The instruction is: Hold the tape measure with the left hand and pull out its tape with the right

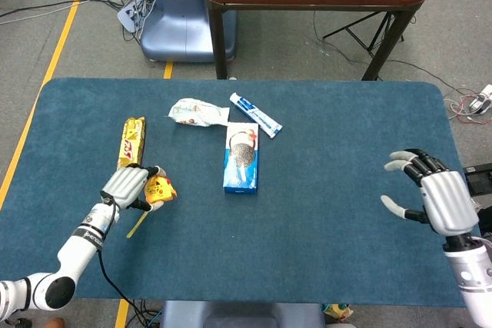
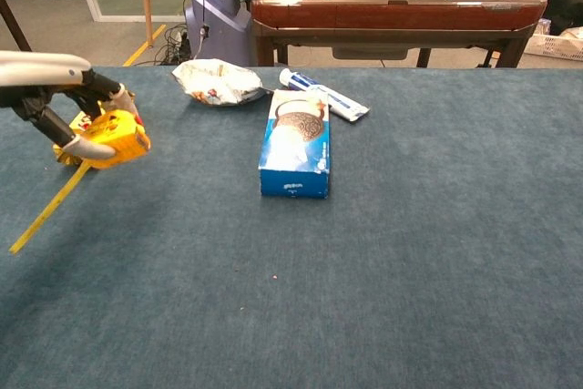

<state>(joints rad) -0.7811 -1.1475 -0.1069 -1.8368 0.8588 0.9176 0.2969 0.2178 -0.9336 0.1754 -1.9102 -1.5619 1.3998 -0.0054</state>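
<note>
Chest view: left robot hand (image 2: pixel 68 102) clamped on yellow tape measure (image 2: pixel 114 137), raised off the bench (image 2: pixel 410 252) at the far left, with yellow tape (image 2: pixel 50 209) hanging out toward the near left. Head view: right robot hand (image 1: pixel 438 193) over the right bench edge, fingers spread, holding nothing. Blue box (image 2: pixel 296 145) at centre; snack bag (image 1: pixel 131 142) just beyond the left robot hand.
</note>
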